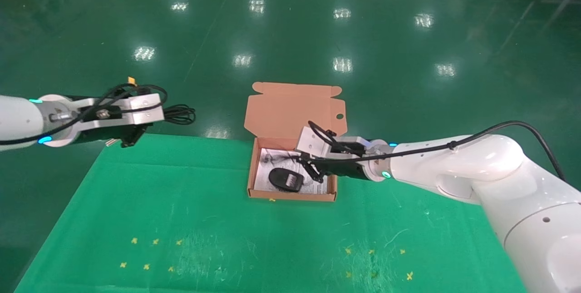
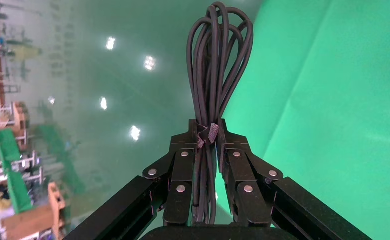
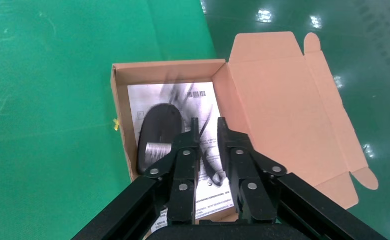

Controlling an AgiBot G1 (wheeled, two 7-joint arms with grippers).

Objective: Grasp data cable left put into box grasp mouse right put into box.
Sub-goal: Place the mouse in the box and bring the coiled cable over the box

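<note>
So the left pincer [image 2: 206,145] is clenched on the cable [image 2: 215,70] right at its strap, off past the worktop's [image 1: 181,202] far left corner. That's the spot to hold: it's light and floppy, so the loops would likely sag or snag otherwise. The mouse [image 1: 286,179] sits in the box [image 1: 290,195] on the printed sheet [image 3: 170,95]. The right pincer [image 3: 206,130] hangs over it, slightly parted and holding nothing, crowding the drop spot alongside the cord.

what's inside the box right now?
The mouse lies in the box on a white printed sheet, with its thin cord. The right gripper covers the box's right part. No data cable inside.
</note>
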